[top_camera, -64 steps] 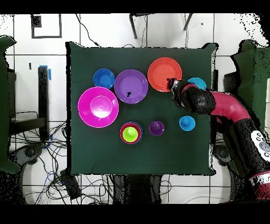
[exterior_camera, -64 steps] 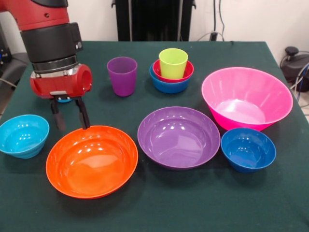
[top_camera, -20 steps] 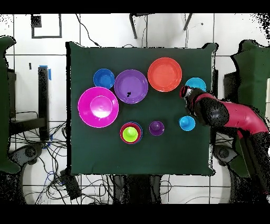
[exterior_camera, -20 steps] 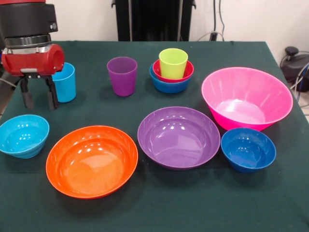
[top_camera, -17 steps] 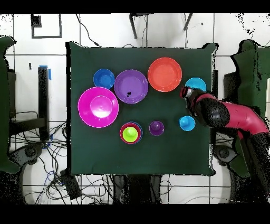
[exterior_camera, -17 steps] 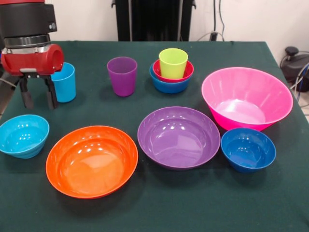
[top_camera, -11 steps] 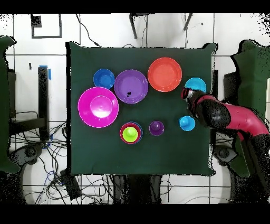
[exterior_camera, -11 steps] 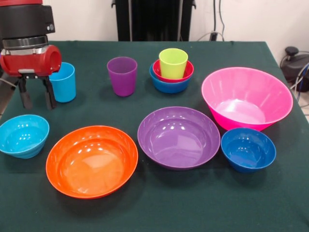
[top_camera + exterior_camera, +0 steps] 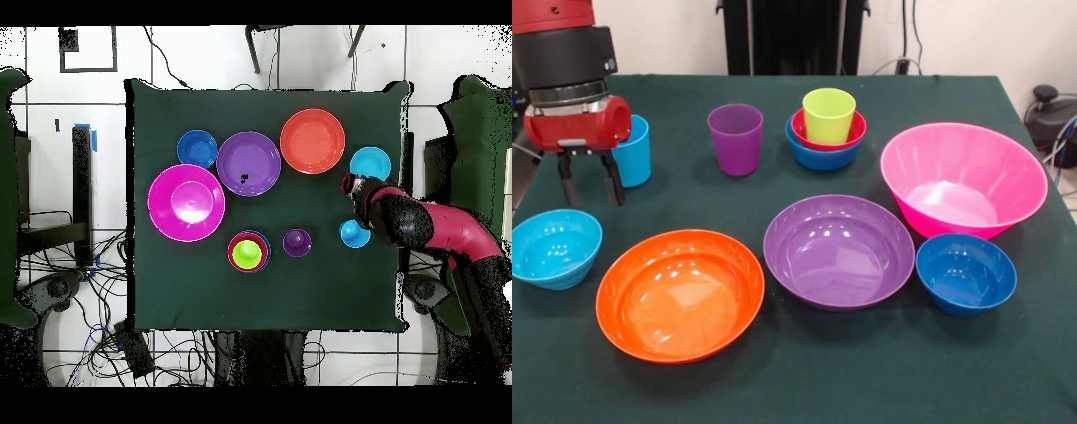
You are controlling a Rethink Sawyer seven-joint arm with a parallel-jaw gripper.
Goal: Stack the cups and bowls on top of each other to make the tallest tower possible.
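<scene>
My gripper (image 9: 591, 184) hangs open and empty at the table's left, just in front of the light blue cup (image 9: 636, 152), which it partly hides, and behind the cyan bowl (image 9: 554, 248). The tower stands at the back middle: a lime green cup (image 9: 829, 114) in a red bowl (image 9: 854, 132) in a blue bowl (image 9: 820, 157). The purple cup (image 9: 735, 139) stands alone left of it. Overhead, the gripper (image 9: 350, 186) sits between the cyan bowl (image 9: 371, 162) and the light blue cup (image 9: 353, 234).
A wide orange bowl (image 9: 680, 294) and a wide purple bowl (image 9: 839, 250) lie side by side at the front. The big pink bowl (image 9: 962, 179) stands at the right, with a small dark blue bowl (image 9: 966, 272) in front of it.
The gripper left the orange bowl's rim and went left to the light blue cup. In the last half second it shifted slightly right, still open.
</scene>
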